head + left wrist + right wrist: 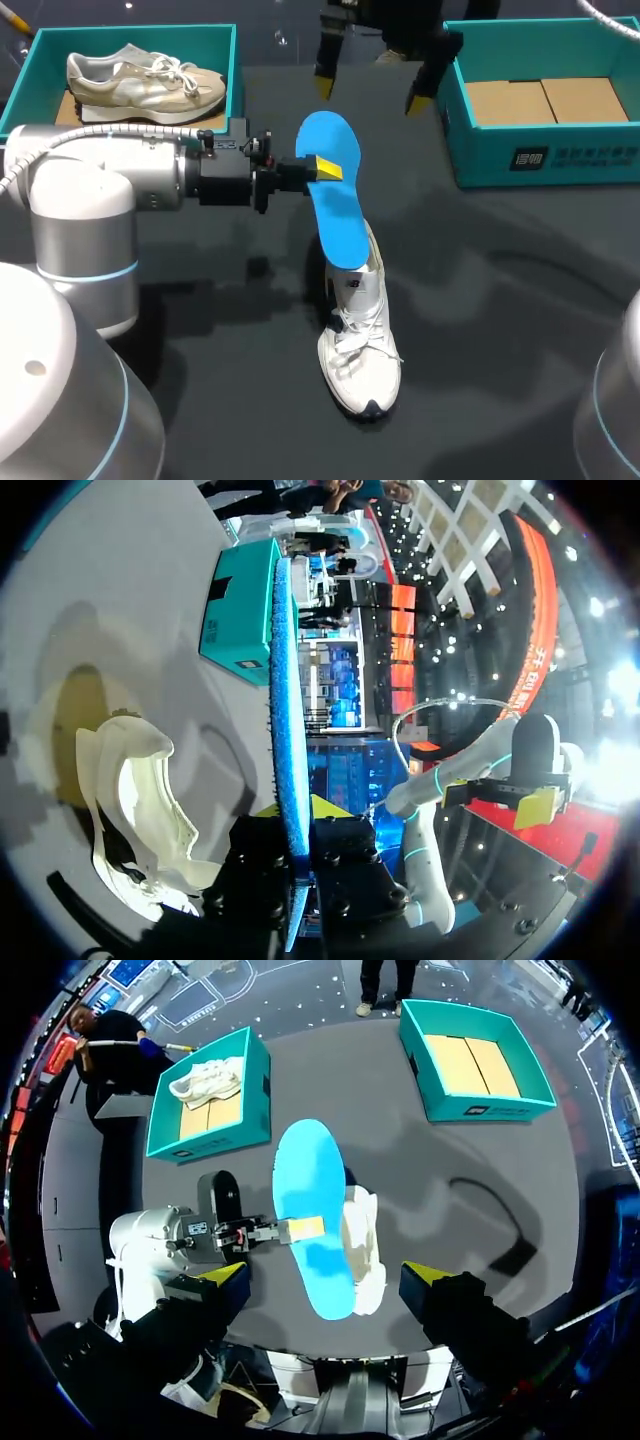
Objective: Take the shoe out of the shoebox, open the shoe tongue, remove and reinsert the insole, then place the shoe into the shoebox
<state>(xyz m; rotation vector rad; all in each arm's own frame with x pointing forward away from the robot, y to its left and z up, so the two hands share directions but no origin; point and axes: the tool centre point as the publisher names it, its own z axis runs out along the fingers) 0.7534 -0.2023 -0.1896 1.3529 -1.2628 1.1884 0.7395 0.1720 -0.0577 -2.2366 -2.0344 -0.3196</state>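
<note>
Between the left gripper's [322, 168] yellow-tipped fingers sits the blue insole [335, 215], clamped at its middle from both sides; the left wrist view shows it edge-on [284, 730] between the two dark finger blocks. The insole is held off the table [520, 300], one end pointing toward the far side, the other over the opening of the white sneaker [360, 345]; whether it touches the collar cannot be told. The sneaker stands upright on its sole near the table's middle, toe toward the robot and laces loose. The right gripper [368, 98] hangs above the far part of the table, fingers spread wide with nothing between them; its own view looks down on the insole [310, 1200] and sneaker [365, 1245]. At the far right stands the empty teal shoebox [540, 155]. At the far left, a second teal shoebox [232, 75] holds a beige sneaker [140, 82].
</note>
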